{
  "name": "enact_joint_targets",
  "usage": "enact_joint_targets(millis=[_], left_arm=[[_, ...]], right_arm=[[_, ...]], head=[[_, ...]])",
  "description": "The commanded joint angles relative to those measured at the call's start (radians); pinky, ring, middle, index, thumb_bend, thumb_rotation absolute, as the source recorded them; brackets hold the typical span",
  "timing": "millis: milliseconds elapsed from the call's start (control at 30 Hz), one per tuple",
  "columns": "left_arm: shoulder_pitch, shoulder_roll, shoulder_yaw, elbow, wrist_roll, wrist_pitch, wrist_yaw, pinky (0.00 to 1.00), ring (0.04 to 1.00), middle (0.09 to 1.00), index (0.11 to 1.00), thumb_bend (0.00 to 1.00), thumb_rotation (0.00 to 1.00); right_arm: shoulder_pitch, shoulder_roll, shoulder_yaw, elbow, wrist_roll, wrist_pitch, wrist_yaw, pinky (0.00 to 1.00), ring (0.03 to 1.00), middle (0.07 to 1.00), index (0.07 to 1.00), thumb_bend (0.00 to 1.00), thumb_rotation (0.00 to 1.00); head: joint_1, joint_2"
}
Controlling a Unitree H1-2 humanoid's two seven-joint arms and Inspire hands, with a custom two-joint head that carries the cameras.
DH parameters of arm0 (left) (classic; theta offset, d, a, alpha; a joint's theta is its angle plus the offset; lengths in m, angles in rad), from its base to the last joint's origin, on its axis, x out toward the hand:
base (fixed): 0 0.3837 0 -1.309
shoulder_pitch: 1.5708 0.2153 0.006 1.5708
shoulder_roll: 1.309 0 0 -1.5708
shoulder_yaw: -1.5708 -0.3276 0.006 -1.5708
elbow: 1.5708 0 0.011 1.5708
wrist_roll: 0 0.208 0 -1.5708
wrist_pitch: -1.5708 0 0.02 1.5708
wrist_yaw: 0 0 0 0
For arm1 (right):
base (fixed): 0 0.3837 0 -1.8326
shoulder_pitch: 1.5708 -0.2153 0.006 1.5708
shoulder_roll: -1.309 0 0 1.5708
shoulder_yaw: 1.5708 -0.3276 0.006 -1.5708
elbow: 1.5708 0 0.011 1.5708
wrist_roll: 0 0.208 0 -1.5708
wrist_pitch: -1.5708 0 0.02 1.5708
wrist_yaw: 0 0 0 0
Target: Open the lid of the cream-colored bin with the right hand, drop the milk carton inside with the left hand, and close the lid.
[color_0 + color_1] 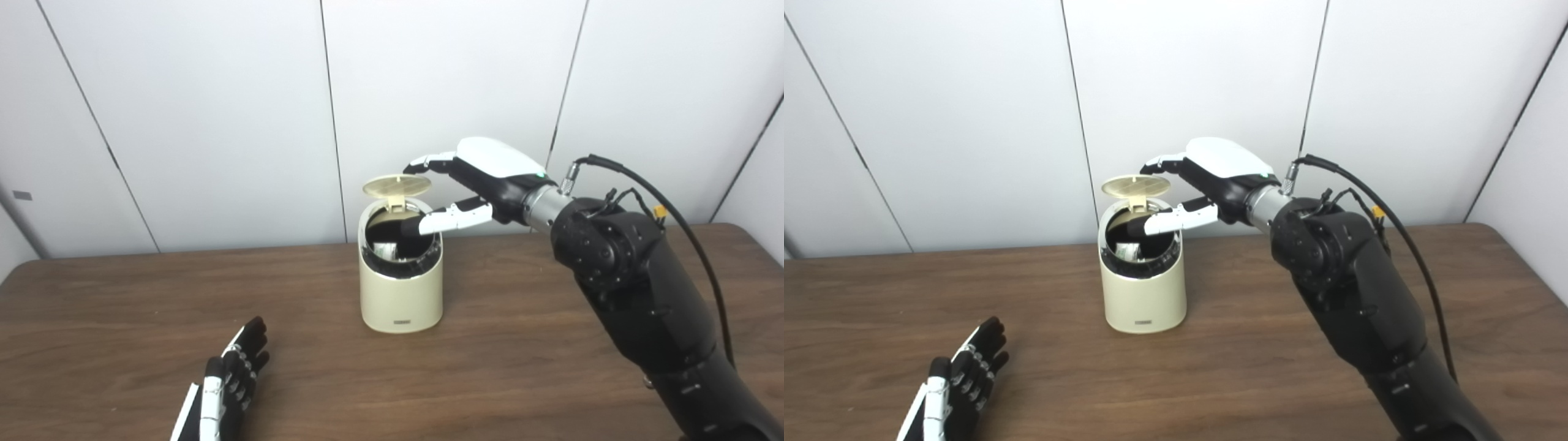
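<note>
Right hand (pixel 490 177), fingers (pixel 429 162) spread and empty, just behind the raised round lid (pixel 397 185) of the cream-coloured plastic bin (pixel 401 294); a skewed push could topple it. Left hand (pixel 229 380) open, empty.

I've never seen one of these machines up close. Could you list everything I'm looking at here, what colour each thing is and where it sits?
Bin: one, cream-coloured, upright near the middle of the table.
Lid: one, cream, round, hinged open and standing up at the back of the bin.
Milk carton: one, pale, only partly visible inside the bin's dark opening.
Table: one, dark brown wood grain, filling the lower part of the view.
Wall panels: several, white with dark seams, behind the table.
Right hand: one, white and black, held over the open bin, one finger up by the lid, thumb above the opening, holding nothing.
Left hand: one, black and white, open, low over the table's near left.
</note>
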Motion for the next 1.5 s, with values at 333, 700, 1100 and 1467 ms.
enact_joint_targets(millis=[333, 700, 1100, 1467], left_arm=[[-0.009, -0.007, 0.016, -0.012, 0.024, -0.021, 0.018, 0.99, 0.993, 0.966, 0.962, 0.67, 1.0], [0.002, -0.021, 0.013, -0.064, 0.034, 0.012, 0.028, 0.98, 0.98, 0.961, 0.964, 0.68, 1.0], [0.007, -0.034, 0.015, -0.098, 0.031, 0.038, 0.03, 0.94, 0.954, 0.947, 0.948, 0.67, 0.98], [0.012, -0.03, 0.009, -0.115, 0.034, 0.06, 0.032, 0.9, 0.94, 0.942, 0.941, 0.69, 0.96]], right_arm=[[0.007, -0.031, -0.009, -0.066, 0.021, -0.012, -0.005, 0.89, 0.921, 0.849, 0.828, 0.84, 0.93], [0.057, -0.043, 0.003, -0.099, 0.058, -0.016, 0.013, 0.89, 0.936, 0.851, 0.822, 0.76, 0.85], [0.091, -0.072, 0.087, -0.095, -0.053, -0.114, 0.01, 0.91, 0.886, 0.826, 0.799, 0.79, 0.79], [0.112, -0.041, 0.138, -0.059, -0.113, -0.162, 0.008, 0.95, 0.895, 0.825, 0.799, 0.8, 0.77]], head=[[0.004, 0.017], [0.013, 0.041], [0.013, 0.061], [0.013, 0.075]])
